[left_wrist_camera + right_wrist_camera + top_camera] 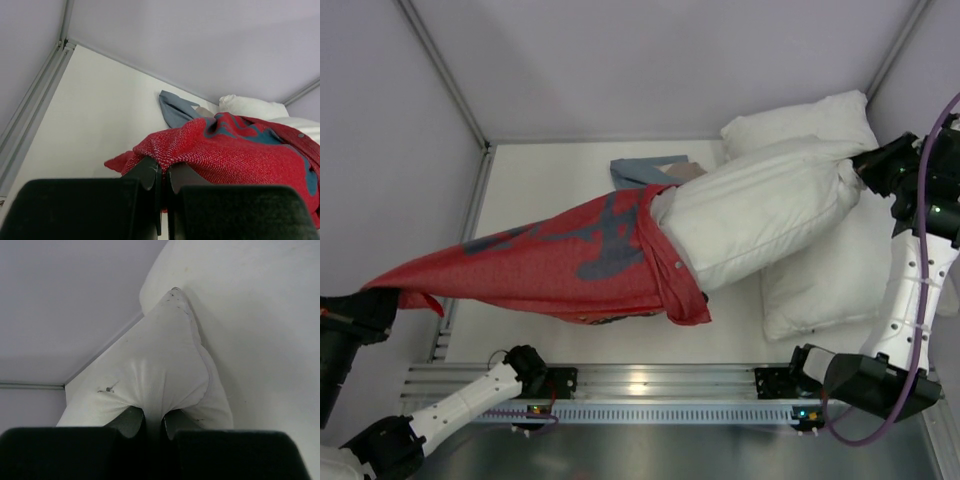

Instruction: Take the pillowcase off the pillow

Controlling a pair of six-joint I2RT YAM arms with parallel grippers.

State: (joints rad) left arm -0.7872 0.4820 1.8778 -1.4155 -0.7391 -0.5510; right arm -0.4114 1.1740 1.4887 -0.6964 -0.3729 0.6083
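The red pillowcase [550,255] with a grey-blue print stretches from the far left to the table's middle, its hem still round the left end of the white pillow [760,210]. My left gripper [365,310] is shut on the pillowcase's closed end [200,150] at the far left. My right gripper [865,170] is shut on the pillow's right end, where the white cloth [150,375] bunches between the jaws. The pillow hangs taut between both grippers, lifted off the table.
One more white pillow lies at the right, under the held pillow [830,280]. A plain grey-blue cloth [645,170] lies behind the pillowcase. Frame posts and walls close in both sides.
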